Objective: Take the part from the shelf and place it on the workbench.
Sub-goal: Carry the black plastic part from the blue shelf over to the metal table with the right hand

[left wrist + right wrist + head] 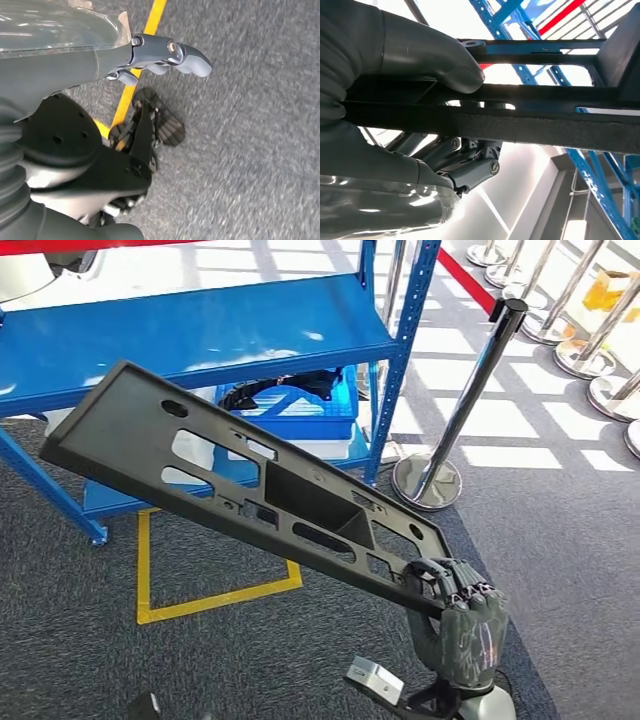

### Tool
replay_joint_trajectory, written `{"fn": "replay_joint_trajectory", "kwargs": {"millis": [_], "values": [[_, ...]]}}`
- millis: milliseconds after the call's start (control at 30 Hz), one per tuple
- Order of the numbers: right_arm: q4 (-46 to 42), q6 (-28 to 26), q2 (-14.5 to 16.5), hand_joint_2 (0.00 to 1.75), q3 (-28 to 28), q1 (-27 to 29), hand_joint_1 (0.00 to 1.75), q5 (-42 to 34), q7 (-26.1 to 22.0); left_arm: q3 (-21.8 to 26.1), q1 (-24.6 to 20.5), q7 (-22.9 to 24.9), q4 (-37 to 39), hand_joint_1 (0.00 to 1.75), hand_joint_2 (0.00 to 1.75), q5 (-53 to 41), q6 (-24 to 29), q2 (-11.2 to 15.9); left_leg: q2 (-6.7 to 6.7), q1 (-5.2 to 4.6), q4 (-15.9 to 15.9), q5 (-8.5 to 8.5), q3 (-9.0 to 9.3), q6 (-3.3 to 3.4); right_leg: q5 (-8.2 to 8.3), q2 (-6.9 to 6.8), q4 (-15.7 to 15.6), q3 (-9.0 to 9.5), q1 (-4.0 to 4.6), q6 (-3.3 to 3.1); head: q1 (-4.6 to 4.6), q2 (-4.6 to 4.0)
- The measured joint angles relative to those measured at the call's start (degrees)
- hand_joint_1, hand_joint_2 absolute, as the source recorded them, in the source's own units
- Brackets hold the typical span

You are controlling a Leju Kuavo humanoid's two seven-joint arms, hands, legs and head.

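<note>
The part (249, 490), a long flat black plastic panel pierced by slots and holes, is seen in the head view held in the air in front of the blue shelf (196, 330), tilted so that its far end rises toward the shelf's left side while its near end is gripped by the right hand (456, 625), whose fingers (445, 580) are curled over the panel's edge. Grey carpet (226, 660) marked with yellow tape (143, 570) lies beneath it, and a chrome stanchion (460, 410) carrying a red belt (464, 280) stands to the right of the shelf. In the left wrist view the left hand (151, 100) is seen above the same carpet and a strip of yellow tape; its fingers (185, 57) are slightly curled and close together, with nothing held. In the right wrist view the panel's edge is seen clamped by the right hand, the thick grey thumb (444, 62) pressed on one face and the darker fingers (471, 167) on the other, with blue shelf uprights (599, 190) behind.
</note>
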Motion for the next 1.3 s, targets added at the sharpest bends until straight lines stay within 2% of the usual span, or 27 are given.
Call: {"fn": "replay_joint_trajectory", "kwargs": {"millis": [67,100,133,167,200,267,300,333,367,433,500,533,600,633,667,700,767,833,867,933,1000,1033,1100,1133,1167,1200,1300], "values": [[-0.10,0.00,-0.03,1.75,0.02,0.03,1.75,0.02,0.00,0.00,0.05,-0.02,0.00,0.00,1.75,0.01,-0.02,-0.02,0.87,0.01,-0.02,-0.04,0.03,0.28,-3.55,-1.78,7.03,-3.21,-0.28,0.64,0.15,0.00],[-0.10,0.00,-0.03,1.75,0.02,0.09,1.75,0.01,0.00,0.00,0.11,-0.02,0.00,0.00,1.75,0.01,-0.01,-0.01,1.35,-0.01,-0.02,-0.07,0.04,0.31,-4.88,-2.16,10.63,-4.92,-0.48,0.88,0.14,0.00],[-0.09,0.00,-0.03,1.75,0.03,0.17,1.75,0.01,0.00,0.00,0.16,-0.03,0.00,0.00,1.75,0.01,0.01,0.00,1.79,-0.02,-0.01,-0.11,0.05,0.32,-5.33,-2.38,12.80,-5.95,-0.65,1.07,0.14,0.00],[-0.09,0.00,-0.04,1.75,0.01,0.24,1.75,0.00,0.00,0.00,0.17,-0.02,0.00,0.00,1.75,0.00,0.02,0.00,2.19,-0.02,0.00,-0.16,0.09,0.30,-4.66,-2.55,12.71,-5.90,-0.77,1.18,0.14,0.00],[-0.09,0.00,-0.04,1.75,-0.03,0.27,1.75,-0.01,0.00,0.00,0.14,-0.02,0.00,0.00,1.75,0.01,0.02,-0.01,2.53,0.00,-0.01,-0.23,0.19,0.22,-3.03,-2.79,10.26,-4.67,-0.84,1.20,0.14,0.00],[-0.17,0.00,-0.05,1.75,-0.11,0.25,1.75,-0.02,-0.02,0.00,0.03,-0.02,0.00,0.00,1.75,-0.01,0.03,-0.05,3.07,-0.06,-0.04,-0.43,0.47,-0.08,0.57,-4.11,2.09,-0.52,-0.70,0.95,0.14,0.00],[-0.24,0.00,-0.05,1.75,-0.13,0.22,1.75,-0.03,-0.04,0.00,0.00,-0.03,0.00,0.00,1.75,-0.01,0.04,-0.07,3.27,-0.13,-0.07,-0.51,0.56,-0.33,1.53,-4.71,-0.97,0.97,-0.48,0.65,0.12,0.00],[-0.32,0.00,-0.05,1.75,-0.15,0.22,1.75,-0.04,-0.10,0.00,0.00,-0.02,0.00,0.00,1.75,-0.01,0.05,-0.08,3.51,-0.21,-0.12,-0.58,0.62,-0.63,1.84,-5.12,-2.69,1.75,-0.25,0.37,0.09,0.00],[-0.37,0.00,-0.05,1.75,-0.19,0.25,1.75,-0.06,-0.16,0.00,0.01,-0.01,0.00,0.00,1.75,0.00,0.08,-0.08,3.78,-0.25,-0.22,-0.59,0.67,-0.94,1.63,-5.18,-3.12,1.83,0.01,0.06,0.07,0.00],[-0.47,0.00,-0.04,1.75,-0.31,0.35,1.75,-0.09,-0.24,0.00,0.00,0.03,0.00,0.00,1.75,0.00,0.10,-0.09,4.15,-0.10,-0.43,-0.76,0.90,-1.67,1.91,-4.38,-3.48,1.77,0.06,-0.67,0.04,0.01],[-0.56,-0.01,-0.01,1.75,-0.39,0.28,1.75,-0.10,-0.25,0.00,0.01,0.04,0.00,0.00,1.75,-0.01,0.11,-0.09,3.08,-0.02,1.42,-2.40,0.23,-2.07,2.29,-3.68,-4.04,1.97,-0.12,-1.58,-0.01,0.01],[-0.60,-0.01,0.03,1.75,-0.40,0.26,1.75,-0.11,-0.26,0.01,0.04,0.04,0.00,0.00,1.75,-0.01,0.13,-0.08,2.24,-0.05,4.10,-4.00,-0.97,-2.09,2.41,-3.33,-4.20,2.05,-0.20,-1.92,-0.04,0.01],[-0.57,-0.01,0.08,1.75,-0.45,0.29,1.75,-0.08,-0.26,0.02,0.11,0.04,0.00,0.00,1.75,-0.01,0.15,-0.04,1.31,-0.22,11.61,-7.24,-4.61,-2.02,2.42,-2.50,-4.22,2.03,0.00,-2.29,-0.08,0.00],[-0.56,0.00,0.08,1.75,-0.48,0.35,1.75,-0.05,-0.26,0.02,0.13,0.04,0.00,0.00,1.75,0.00,0.15,-0.02,1.19,-0.28,14.45,-7.94,-6.09,-1.99,2.41,-2.01,-4.20,2.05,0.12,-2.38,-0.06,0.00],[-0.55,0.00,0.08,1.75,-0.51,0.40,1.75,-0.01,-0.26,0.02,0.15,0.04,0.00,0.00,1.75,0.00,0.15,-0.02,1.14,-0.31,15.42,-7.58,-6.77,-1.93,2.39,-1.48,-4.19,2.09,0.22,-2.44,-0.06,0.00],[-0.55,0.00,0.08,1.75,-0.53,0.46,1.75,0.03,-0.27,0.02,0.16,0.04,0.00,0.00,1.75,0.00,0.15,-0.01,1.07,-0.31,14.22,-6.16,-6.45,-1.82,2.37,-0.91,-4.17,2.15,0.28,-2.44,-0.05,0.00],[-0.55,0.00,0.08,1.75,-0.55,0.57,1.75,0.05,-0.29,0.02,0.16,0.04,0.00,0.00,1.75,0.00,0.15,0.02,0.21,-0.27,7.24,-1.91,-3.60,-1.47,2.24,0.21,-4.00,2.26,0.30,-2.28,-0.03,0.00],[-0.56,0.00,0.08,1.75,-0.58,0.61,1.75,0.04,-0.31,0.02,0.12,0.04,0.00,0.00,1.75,-0.05,0.15,0.04,-1.10,-0.21,1.40,0.31,-1.19,-1.17,2.07,1.10,-3.52,1.96,0.34,-1.83,0.00,0.00],[-0.57,0.00,0.08,1.75,-0.63,0.69,1.75,0.04,-0.32,0.02,0.11,0.04,0.00,0.00,1.75,-0.09,0.15,0.05,-1.54,-0.29,0.39,0.32,-0.78,-1.01,2.05,1.42,-3.38,1.72,0.28,-1.53,0.01,0.00],[-0.62,-0.01,0.08,1.75,-0.73,0.98,1.75,0.05,-0.36,0.02,0.08,0.05,0.00,0.00,1.75,-0.09,0.15,0.01,-1.23,-0.43,0.03,0.36,-0.70,-0.59,2.04,1.85,-3.32,1.41,0.05,-0.91,-0.02,0.00],[-0.80,-0.02,0.08,1.75,-0.81,1.29,1.75,0.05,-0.46,0.02,0.03,0.06,0.00,0.00,1.75,0.00,0.14,-0.05,-0.55,-0.26,-0.30,0.53,-0.47,-0.04,0.83,0.60,-1.76,0.78,0.02,-0.24,0.12,0.00],[-0.91,-0.02,0.08,1.75,-0.86,1.37,1.75,0.03,-0.57,0.02,0.01,0.07,0.00,0.00,1.75,0.00,0.13,-0.08,-0.12,-0.15,-0.42,0.56,-0.35,0.17,-0.55,-0.42,0.56,-0.27,-0.05,0.12,0.19,0.00],[-1.05,-0.02,0.08,1.75,-1.00,1.53,1.75,-0.05,-0.78,0.02,0.10,0.09,0.00,0.00,1.75,0.00,0.15,-0.07,0.83,-0.19,-0.44,0.45,-0.25,0.37,-3.86,-1.95,7.80,-3.79,-0.38,0.82,0.30,0.00],[-1.07,-0.02,0.08,1.75,-1.10,1.69,1.75,-0.10,-0.85,0.02,0.16,0.10,0.00,0.00,1.75,0.00,0.19,-0.06,1.30,-0.19,-0.43,0.40,-0.23,0.37,-4.88,-2.20,11.01,-5.44,-0.59,1.07,0.30,0.00],[-1.07,-0.02,0.08,1.75,-1.21,1.89,1.75,-0.13,-0.90,0.02,0.19,0.11,0.00,0.00,1.75,0.00,0.22,-0.06,1.72,-0.19,-0.42,0.34,-0.20,0.33,-4.92,-2.36,12.51,-6.27,-0.75,1.27,0.30,0.00],[-1.08,-0.02,0.08,1.75,-1.33,2.07,1.75,-0.14,-0.92,0.02,0.19,0.12,0.00,0.00,1.75,0.01,0.27,-0.06,2.08,-0.17,-0.42,0.27,-0.13,0.26,-3.87,-2.54,11.68,-5.94,-0.86,1.38,0.31,0.00],[-1.26,-0.02,0.09,1.75,-1.55,2.19,1.75,-0.14,-0.99,0.02,0.11,0.13,0.00,0.00,1.75,0.01,0.33,-0.08,2.93,-0.24,-0.46,-0.10,0.39,-0.23,1.33,-4.27,0.40,-0.31,-0.71,1.05,0.31,0.00]]}}
